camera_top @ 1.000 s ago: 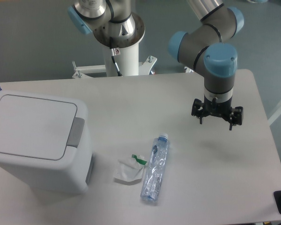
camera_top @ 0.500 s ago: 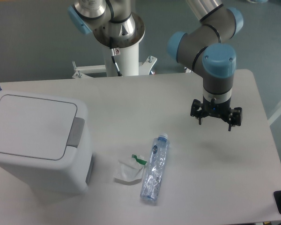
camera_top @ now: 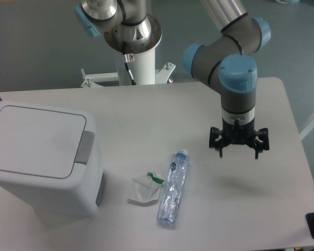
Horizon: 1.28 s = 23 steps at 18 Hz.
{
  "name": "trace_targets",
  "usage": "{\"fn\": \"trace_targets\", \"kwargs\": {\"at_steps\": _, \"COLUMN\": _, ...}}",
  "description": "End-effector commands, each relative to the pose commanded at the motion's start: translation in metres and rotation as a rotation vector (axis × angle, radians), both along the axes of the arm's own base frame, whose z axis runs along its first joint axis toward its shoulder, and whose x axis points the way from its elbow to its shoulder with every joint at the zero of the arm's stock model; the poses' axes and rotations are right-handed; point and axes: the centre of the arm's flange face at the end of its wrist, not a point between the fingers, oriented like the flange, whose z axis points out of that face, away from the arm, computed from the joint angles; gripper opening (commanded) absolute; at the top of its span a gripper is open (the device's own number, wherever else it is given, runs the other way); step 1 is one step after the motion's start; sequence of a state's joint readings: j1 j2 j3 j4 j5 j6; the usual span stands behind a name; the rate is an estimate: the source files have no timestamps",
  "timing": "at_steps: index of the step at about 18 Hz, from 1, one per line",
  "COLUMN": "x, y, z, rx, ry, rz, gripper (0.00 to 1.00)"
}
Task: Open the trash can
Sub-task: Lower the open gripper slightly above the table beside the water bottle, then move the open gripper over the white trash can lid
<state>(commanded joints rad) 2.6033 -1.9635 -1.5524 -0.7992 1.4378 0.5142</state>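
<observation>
The trash can [camera_top: 42,157] is a large boxy white bin at the left of the table. Its flat white lid [camera_top: 34,140] lies shut, with a grey push-button tab [camera_top: 84,148] at the right rim. My gripper [camera_top: 238,149] hangs above the table at the right, far from the bin. Its fingers [camera_top: 215,143] point down and stand spread apart with nothing between them.
A crushed clear plastic bottle [camera_top: 172,187] with a blue label lies on the table between bin and gripper. A crumpled white wrapper [camera_top: 143,189] with a green strip lies just left of it. The arm's base column [camera_top: 136,52] stands at the back.
My gripper has moved a little towards the front and left, and sits lower in the picture. The bin, bottle and wrapper have not moved.
</observation>
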Motion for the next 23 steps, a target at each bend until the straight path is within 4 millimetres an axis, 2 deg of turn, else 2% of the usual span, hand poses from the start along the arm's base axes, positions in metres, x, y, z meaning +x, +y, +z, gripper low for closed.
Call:
{"fn": "trace_targets", "kwargs": {"at_steps": 4, "x": 0.033, "y": 0.028, "z": 0.021, "rx": 0.148, "ry": -0.062, "rz": -0.089, "gripper": 1.0}}
{"fn": "trace_targets", "kwargs": {"at_steps": 7, "x": 0.063, "y": 0.035, "z": 0.07, "rx": 0.292, "ry": -0.091, "rz": -0.126, "gripper": 1.0}}
{"fn": "trace_targets", "kwargs": {"at_steps": 10, "x": 0.108, "y": 0.056, "z": 0.097, "rx": 0.347, "ry": -0.122, "rz": -0.139, "gripper": 1.0}}
{"fn": "trace_targets", "kwargs": {"at_steps": 11, "x": 0.117, "y": 0.056, "z": 0.108, "rx": 0.366, "ry": -0.129, "rz": -0.129, "gripper": 1.0}}
{"fn": "trace_targets", "kwargs": {"at_steps": 13, "x": 0.13, "y": 0.059, "z": 0.114, "rx": 0.383, "ry": -0.151, "rz": -0.116, "gripper": 1.0}}
{"fn": "trace_targets", "kwargs": {"at_steps": 15, "x": 0.153, "y": 0.066, "z": 0.115, "rx": 0.385, "ry": -0.164, "rz": -0.146, "gripper": 1.0}}
{"fn": "trace_targets", "kwargs": {"at_steps": 17, "x": 0.165, "y": 0.061, "z": 0.117, "rx": 0.384, "ry": -0.165, "rz": -0.152, "gripper": 1.0}}
{"fn": "trace_targets", "kwargs": {"at_steps": 19, "x": 0.186, "y": 0.069, "z": 0.121, "rx": 0.387, "ry": -0.174, "rz": -0.172, "gripper": 1.0}}
{"fn": "trace_targets", "kwargs": {"at_steps": 23, "x": 0.21, "y": 0.076, "z": 0.113, "rx": 0.376, "ry": -0.204, "rz": -0.187, "gripper": 1.0}}
